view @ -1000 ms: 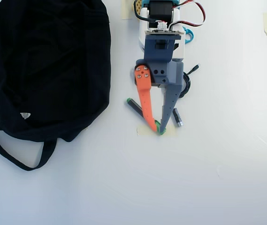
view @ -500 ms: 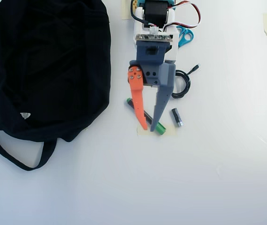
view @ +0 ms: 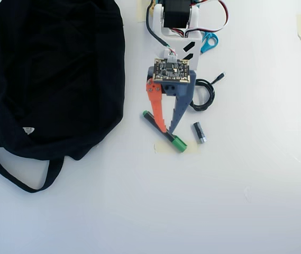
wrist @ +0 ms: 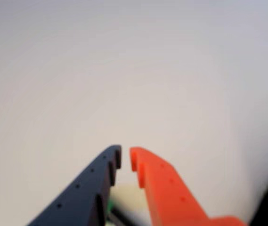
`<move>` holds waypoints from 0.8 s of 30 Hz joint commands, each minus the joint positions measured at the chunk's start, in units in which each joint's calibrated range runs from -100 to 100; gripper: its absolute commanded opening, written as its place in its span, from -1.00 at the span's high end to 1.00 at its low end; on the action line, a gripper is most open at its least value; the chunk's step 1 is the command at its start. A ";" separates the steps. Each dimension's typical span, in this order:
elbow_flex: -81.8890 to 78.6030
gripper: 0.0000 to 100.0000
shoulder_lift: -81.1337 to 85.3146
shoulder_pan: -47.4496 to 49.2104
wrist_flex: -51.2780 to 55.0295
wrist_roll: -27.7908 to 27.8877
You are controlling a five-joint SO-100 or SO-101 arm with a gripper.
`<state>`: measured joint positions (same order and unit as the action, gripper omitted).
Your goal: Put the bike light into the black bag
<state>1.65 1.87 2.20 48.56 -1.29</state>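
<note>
The black bag [view: 49,74] lies floppy at the left of the overhead view, its strap [view: 18,180] trailing toward the front and a small white tag [view: 28,130] near its lower edge. The bike light does not show in either view. My gripper [view: 167,130] points down the table to the right of the bag, its orange and blue fingers brought together at the tips with nothing between them. In the wrist view the gripper [wrist: 125,157] has only a thin gap at the tips, over bare white table.
A black marker with a green cap [view: 166,132] lies diagonally under the gripper tips. A coiled black cable [view: 206,95] and a small grey-black cylinder [view: 199,132] lie to the right of the gripper. A blue-handled thing [view: 209,41] sits by the arm's base.
</note>
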 commanded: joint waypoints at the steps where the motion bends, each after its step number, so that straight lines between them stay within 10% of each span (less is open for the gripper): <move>1: 5.54 0.95 1.78 -0.56 10.44 0.19; 24: 11.56 0.95 1.87 1.76 49.54 0.56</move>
<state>9.91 1.95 3.38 94.33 -0.95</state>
